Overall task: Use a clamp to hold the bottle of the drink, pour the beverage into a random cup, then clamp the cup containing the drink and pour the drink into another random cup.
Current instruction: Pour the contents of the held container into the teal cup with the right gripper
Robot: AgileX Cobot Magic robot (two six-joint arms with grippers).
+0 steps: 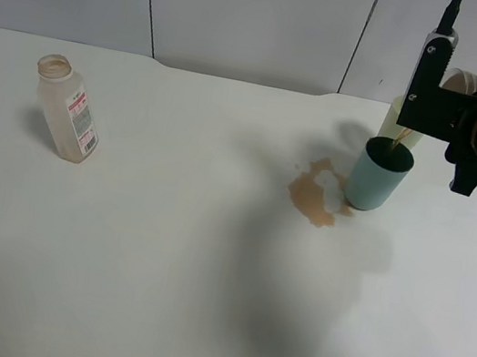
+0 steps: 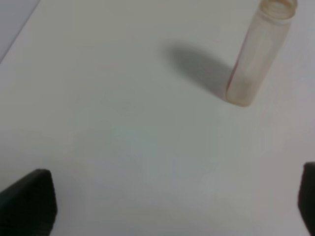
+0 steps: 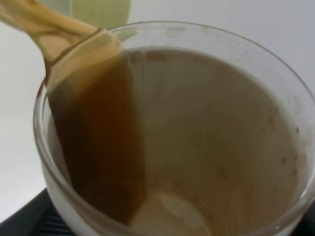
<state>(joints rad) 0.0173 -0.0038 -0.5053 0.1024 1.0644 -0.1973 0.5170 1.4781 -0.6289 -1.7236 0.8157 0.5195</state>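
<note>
Right clamp (image 1: 475,95) clenched on the cup (image 3: 197,147), tipped over the teal cup (image 1: 379,174) just below its tip; thin stream of beverage (image 3: 98,147) runs out over the clear rim, cup nearly drained. Brown spill (image 1: 317,195) on table (image 1: 158,266) touching the teal cup's base, on the side away from the clamp. Pale yellow-green cup (image 1: 395,118) just behind the teal one. Left clamp (image 2: 177,206) released, jaws spread wide, holding nothing; bottle (image 2: 258,54) stands upright ahead of it, well apart, uncapped, looks near empty.
</note>
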